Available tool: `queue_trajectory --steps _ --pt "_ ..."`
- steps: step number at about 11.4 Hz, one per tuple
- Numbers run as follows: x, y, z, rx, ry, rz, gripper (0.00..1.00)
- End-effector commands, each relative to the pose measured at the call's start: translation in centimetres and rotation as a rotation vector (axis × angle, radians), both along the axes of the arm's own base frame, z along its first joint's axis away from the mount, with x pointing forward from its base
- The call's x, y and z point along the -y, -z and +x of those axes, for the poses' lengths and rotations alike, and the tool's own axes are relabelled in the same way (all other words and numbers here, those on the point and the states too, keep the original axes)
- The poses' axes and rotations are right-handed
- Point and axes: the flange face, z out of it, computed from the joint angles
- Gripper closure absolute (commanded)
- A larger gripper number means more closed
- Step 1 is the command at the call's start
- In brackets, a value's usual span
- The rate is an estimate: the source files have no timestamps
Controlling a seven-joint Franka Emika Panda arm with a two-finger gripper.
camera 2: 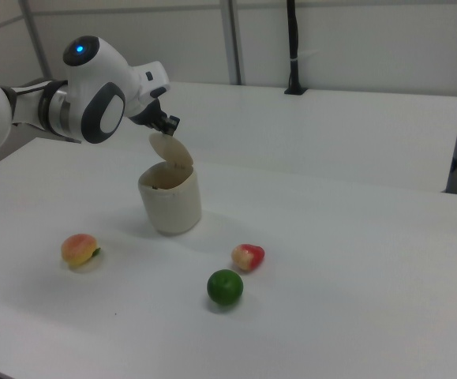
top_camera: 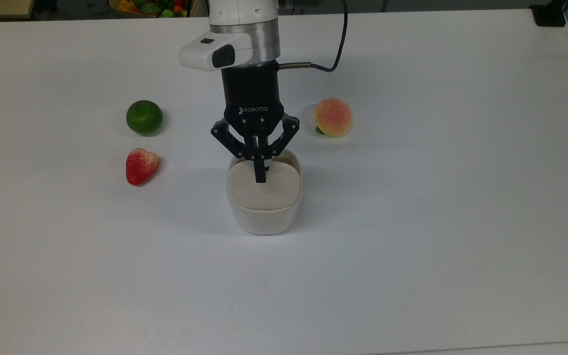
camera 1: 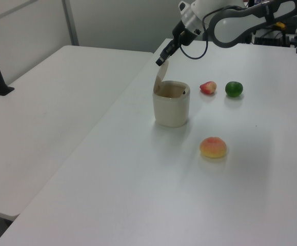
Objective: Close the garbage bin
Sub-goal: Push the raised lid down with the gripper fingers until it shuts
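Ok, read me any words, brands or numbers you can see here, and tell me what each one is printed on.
"ROBOTIQ": white letters on the black body of the gripper, in the top view.
No text is legible on the bin, the lime, the strawberry, the peach or the table.

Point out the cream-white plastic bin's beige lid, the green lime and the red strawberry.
beige lid (top_camera: 263,190), top view, middle of its flat face.
green lime (top_camera: 144,118), top view, centre of the fruit.
red strawberry (top_camera: 140,167), top view, middle of its body.
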Motion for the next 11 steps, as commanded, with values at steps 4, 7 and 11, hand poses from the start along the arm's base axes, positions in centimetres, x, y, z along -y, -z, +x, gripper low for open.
queue_trajectory --steps 4,7,11 --pt "0.1 0.5 -1.9 -0.183 -0.049 -0.037 1.00" --pt "0.2 1.5 -2.4 -0.270 -0.086 -0.061 1.00" --pt "-0.1 3.3 -3.1 -0.353 -0.107 -0.096 1.00"
